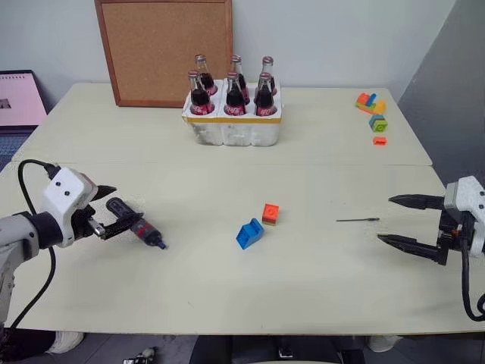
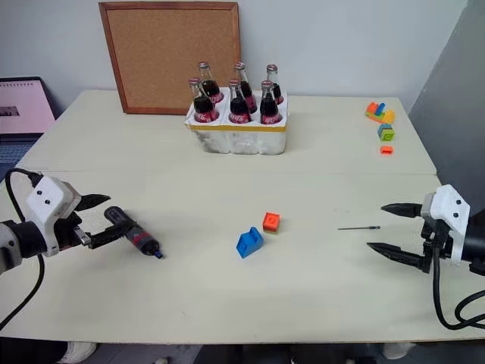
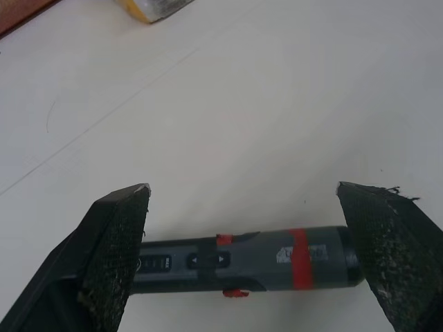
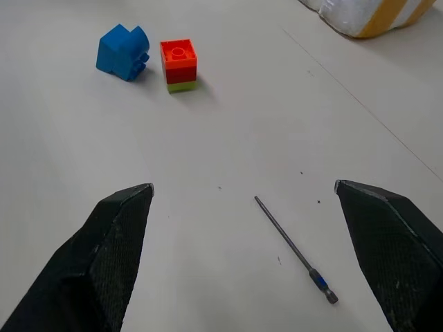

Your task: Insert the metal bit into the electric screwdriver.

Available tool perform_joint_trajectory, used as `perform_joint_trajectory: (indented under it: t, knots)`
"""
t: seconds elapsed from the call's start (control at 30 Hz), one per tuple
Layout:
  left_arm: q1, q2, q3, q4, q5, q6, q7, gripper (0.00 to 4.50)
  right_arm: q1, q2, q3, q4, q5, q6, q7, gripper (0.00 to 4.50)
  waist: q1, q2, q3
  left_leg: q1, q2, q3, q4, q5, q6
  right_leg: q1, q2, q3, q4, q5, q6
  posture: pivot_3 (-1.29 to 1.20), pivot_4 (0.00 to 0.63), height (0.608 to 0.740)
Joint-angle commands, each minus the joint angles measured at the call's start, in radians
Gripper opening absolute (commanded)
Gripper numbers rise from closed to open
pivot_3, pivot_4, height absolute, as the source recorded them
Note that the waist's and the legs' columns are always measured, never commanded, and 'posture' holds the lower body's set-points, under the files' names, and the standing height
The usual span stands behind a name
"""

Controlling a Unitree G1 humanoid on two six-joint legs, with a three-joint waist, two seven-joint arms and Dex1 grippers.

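Note:
The electric screwdriver (image 1: pixel 139 226), black with a red band, lies on the pale table at the left, tip pointing toward the table's middle. My left gripper (image 1: pixel 106 209) is open just behind and over its rear end; in the left wrist view the screwdriver (image 3: pixel 263 259) lies crosswise between the spread fingers (image 3: pixel 114 249). The metal bit (image 1: pixel 358 220), a thin dark rod, lies flat at the right. My right gripper (image 1: pixel 385 219) stands open right beside the bit's outer end. In the right wrist view the bit (image 4: pixel 291 247) lies between the wide-apart fingers, untouched.
A blue block (image 1: pixel 248 233) and an orange block (image 1: pixel 270 213) sit mid-table between the two hands. A white foam crate (image 1: pixel 231 125) of several cola bottles stands at the back centre before a cork board (image 1: pixel 165 49). Coloured blocks (image 1: pixel 371 104) lie far right.

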Motion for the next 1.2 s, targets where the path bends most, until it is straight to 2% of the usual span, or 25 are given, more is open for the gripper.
perform_joint_trajectory:
  t: [0.03, 0.33, 0.57, 0.7, 0.87, 1.0, 1.2]
  knots:
    - [0.016, 0.007, 0.053, -0.038, -0.007, -0.007, -0.005, 4.48, -0.029, -0.014, 0.007, 0.006, -0.01, -0.028, 0.016, 4.42, 0.0, 0.0, 0.0, 0.0, 0.0, 0.0, 0.0, 0.0, 0.0, 0.0, 0.0, 0.0, 0.0, 0.0, 0.0, 0.0, 0.15, 0.74]
    - [0.015, 0.001, 0.054, -0.055, 0.0, -0.054, -0.014, 4.48, -0.046, -0.013, 0.038, 0.033, -0.047, -0.073, 0.033, 4.42, 0.001, 0.0, 0.0, 0.0, 0.0, 0.0, 0.0, 0.0, 0.0, 0.0, 0.0, 0.0, 0.0, 0.0, 0.0, 0.0, 0.15, 0.74]
    - [0.035, 0.032, 0.012, -0.071, 0.02, -0.099, -0.077, 4.48, -0.101, 0.025, 0.107, -0.003, -0.061, -0.071, -0.019, 4.42, -0.002, 0.0, 0.0, 0.0, 0.0, 0.001, 0.0, 0.0, 0.0, 0.0, 0.0, 0.001, 0.001, 0.0, 0.0, 0.0, 0.15, 0.74]
    - [0.001, -0.001, -0.051, -0.174, -0.004, -0.094, -0.064, 4.48, -0.169, 0.075, 0.205, -0.049, -0.053, -0.03, -0.07, 4.42, -0.001, 0.0, 0.0, 0.0, 0.0, 0.001, 0.0, 0.0, 0.0, 0.0, 0.0, 0.001, 0.002, 0.0, 0.0, 0.0, 0.15, 0.74]
    - [-0.062, -0.054, -0.196, -0.313, -0.057, -0.049, -0.067, 4.48, -0.283, 0.174, 0.363, -0.036, -0.11, -0.01, -0.15, 4.42, -0.001, 0.0, 0.0, 0.0, 0.0, 0.001, 0.001, 0.0, 0.0, 0.0, 0.0, 0.002, 0.002, 0.0, 0.0, 0.0, 0.15, 0.74]
    - [-0.111, -0.094, -0.325, -0.37, -0.086, -0.021, -0.081, 4.48, -0.395, 0.28, 0.508, 0.06, -0.191, -0.041, -0.171, 4.42, -0.003, 0.0, 0.0, 0.0, -0.001, 0.001, 0.001, 0.0, 0.0, 0.0, 0.0, 0.001, 0.002, 0.0, 0.0, 0.0, 0.15, 0.74]
    - [-0.162, -0.134, -0.399, -0.353, -0.077, -0.022, -0.069, 4.48, -0.509, 0.388, 0.633, 0.236, -0.289, -0.103, -0.154, 4.42, -0.01, 0.0, 0.0, 0.0, 0.0, -0.001, 0.001, 0.0, 0.0, -0.001, 0.002, 0.0, 0.003, 0.0, 0.0, 0.0, 0.15, 0.74]
